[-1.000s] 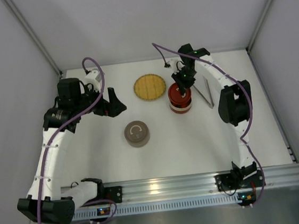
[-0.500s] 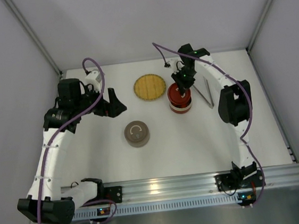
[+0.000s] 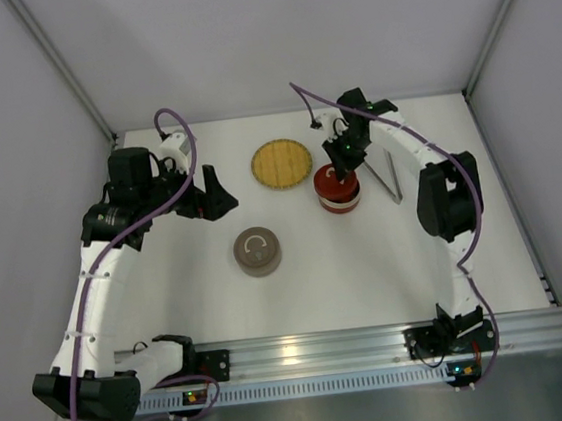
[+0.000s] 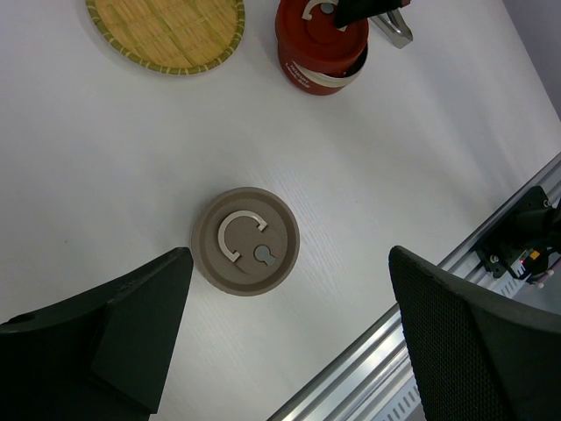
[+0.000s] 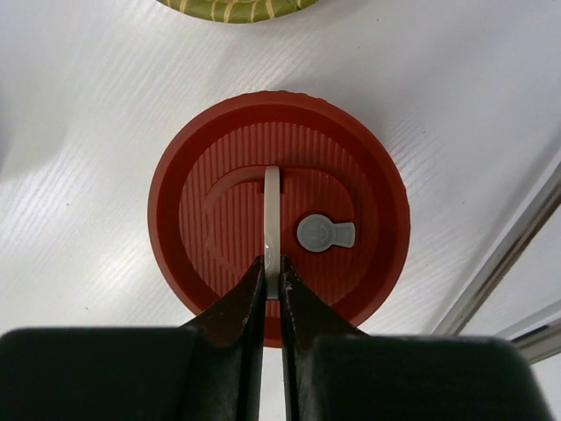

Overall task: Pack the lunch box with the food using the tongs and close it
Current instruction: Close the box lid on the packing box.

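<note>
The fingers of my right gripper (image 5: 272,267) were pinched together on the upright grey handle (image 5: 272,202) of the red tin (image 5: 175,219), whose lid was askew. The tongs (image 3: 390,171) lay flat on the table (image 3: 347,264) just right of that tin. My left gripper (image 3: 216,189) hung with fingers spread wide, holding nothing, near the closed brown tin (image 4: 246,241). The woven plate (image 3: 281,162) sat just left of the red tin.
</note>
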Robot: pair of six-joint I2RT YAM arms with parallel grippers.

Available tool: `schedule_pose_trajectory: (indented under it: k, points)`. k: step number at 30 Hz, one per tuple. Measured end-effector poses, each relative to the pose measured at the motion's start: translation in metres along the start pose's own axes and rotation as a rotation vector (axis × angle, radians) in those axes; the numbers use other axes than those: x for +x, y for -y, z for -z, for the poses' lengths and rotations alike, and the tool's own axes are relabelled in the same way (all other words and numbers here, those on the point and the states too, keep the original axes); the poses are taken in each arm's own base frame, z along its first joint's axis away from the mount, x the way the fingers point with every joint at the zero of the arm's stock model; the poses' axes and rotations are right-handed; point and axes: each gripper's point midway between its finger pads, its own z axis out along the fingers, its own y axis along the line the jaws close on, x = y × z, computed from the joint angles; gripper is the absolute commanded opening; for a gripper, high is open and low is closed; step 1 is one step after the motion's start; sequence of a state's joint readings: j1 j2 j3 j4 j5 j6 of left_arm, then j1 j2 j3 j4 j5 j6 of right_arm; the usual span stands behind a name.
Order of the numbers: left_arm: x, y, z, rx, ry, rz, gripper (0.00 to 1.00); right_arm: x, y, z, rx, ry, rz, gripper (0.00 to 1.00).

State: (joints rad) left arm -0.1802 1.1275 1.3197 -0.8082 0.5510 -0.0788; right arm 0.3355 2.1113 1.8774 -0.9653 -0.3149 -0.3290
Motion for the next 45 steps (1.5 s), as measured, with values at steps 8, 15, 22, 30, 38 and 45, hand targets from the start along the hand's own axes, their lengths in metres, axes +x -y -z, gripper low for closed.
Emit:
schedule_pose_trajectory:
  k: [8, 15, 22, 30, 38, 45]
  points:
    - [0.000, 0.000, 0.000, 0.000, 0.000, 0.000, 0.98, 0.002, -0.001, 0.001, 0.007, 0.022, 0.010, 0.00]
    - [0.000, 0.001, 0.001, 0.001, 0.004, -0.002, 0.98, 0.030, -0.008, 0.007, 0.004, -0.011, 0.072, 0.00]
    - [-0.001, 0.002, 0.003, 0.002, 0.010, -0.006, 0.98, 0.034, -0.008, 0.007, -0.007, 0.018, 0.120, 0.00]
    - [0.000, 0.002, 0.004, 0.002, 0.011, -0.010, 0.98, 0.035, -0.009, 0.003, -0.055, 0.092, 0.139, 0.00]
    - [0.001, 0.005, 0.005, 0.012, 0.012, -0.010, 0.98, 0.051, -0.025, 0.007, -0.087, 0.160, 0.212, 0.00]
    - [0.002, 0.007, 0.008, 0.013, 0.019, -0.015, 0.98, 0.079, -0.041, 0.013, -0.100, 0.171, 0.263, 0.00]
